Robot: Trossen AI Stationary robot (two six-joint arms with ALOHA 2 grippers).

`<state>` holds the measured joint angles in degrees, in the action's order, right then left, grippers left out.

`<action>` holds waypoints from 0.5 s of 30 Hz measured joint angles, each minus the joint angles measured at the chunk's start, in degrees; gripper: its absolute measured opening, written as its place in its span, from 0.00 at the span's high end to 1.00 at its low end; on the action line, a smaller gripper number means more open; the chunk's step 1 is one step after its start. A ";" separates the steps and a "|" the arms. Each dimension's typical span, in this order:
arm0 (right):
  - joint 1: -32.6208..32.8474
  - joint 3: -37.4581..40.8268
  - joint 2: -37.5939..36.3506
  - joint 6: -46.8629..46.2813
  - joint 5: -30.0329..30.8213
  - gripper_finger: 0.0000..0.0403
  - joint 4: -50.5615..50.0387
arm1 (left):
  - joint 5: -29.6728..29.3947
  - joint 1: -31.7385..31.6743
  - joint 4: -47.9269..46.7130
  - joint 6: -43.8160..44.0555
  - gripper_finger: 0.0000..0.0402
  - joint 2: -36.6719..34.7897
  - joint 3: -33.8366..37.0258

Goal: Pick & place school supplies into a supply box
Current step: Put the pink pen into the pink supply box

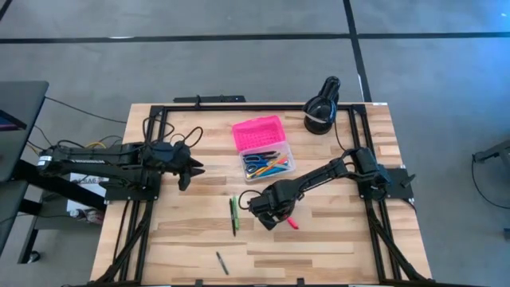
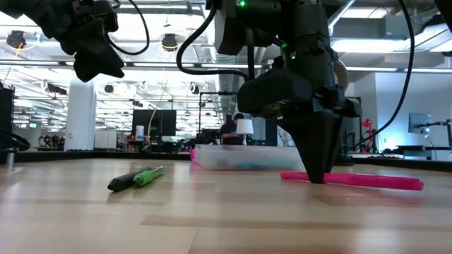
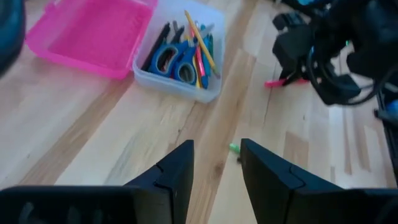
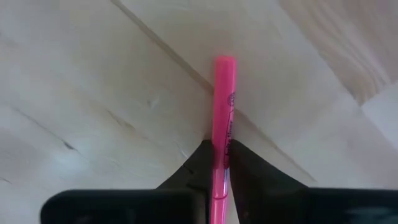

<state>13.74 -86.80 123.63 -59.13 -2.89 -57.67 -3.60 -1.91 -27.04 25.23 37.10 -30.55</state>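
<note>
A pink pen (image 4: 224,93) lies flat on the wooden table, and my right gripper (image 4: 221,163) is shut on it, right of the table's middle (image 1: 275,215). The supply box stands further back: its clear base (image 1: 267,165) holds blue-handled scissors and several pens, and its pink lid (image 1: 257,131) lies open behind it. A green pen (image 1: 234,214) and a small dark pen (image 1: 221,261) lie loose on the table. My left gripper (image 3: 217,163) hovers open at the table's left side (image 1: 191,169), above the surface. My right gripper pinches the pink pen's barrel (image 4: 222,134) between its two fingers (image 4: 249,168). The fingers come from above, pointing down, and lie across the pen. In the low view they sit nearer one end (image 2: 318,176). The pen lies level on the table.
A black lamp (image 1: 323,104) stands at the table's far right corner. A black frame (image 1: 239,108) runs along the table's far edge and sides. Bare wood lies near the front edge around the dark pen.
</note>
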 joint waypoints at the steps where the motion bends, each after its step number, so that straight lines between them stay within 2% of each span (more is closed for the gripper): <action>1: -0.07 0.02 0.00 0.87 0.43 0.94 -0.01 | -0.32 0.00 0.36 0.56 0.69 0.00 0.00; 6: -0.18 0.02 0.00 5.28 1.80 0.97 -0.18 | -2.41 0.01 1.37 2.58 0.69 -0.01 0.00; 15: -0.42 0.13 -1.22 11.60 3.36 0.96 -0.83 | -5.17 0.00 1.33 5.32 0.69 0.02 -0.01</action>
<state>13.32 -86.67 122.41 -47.53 0.47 -58.50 -8.77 -1.91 -25.71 30.55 37.12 -30.55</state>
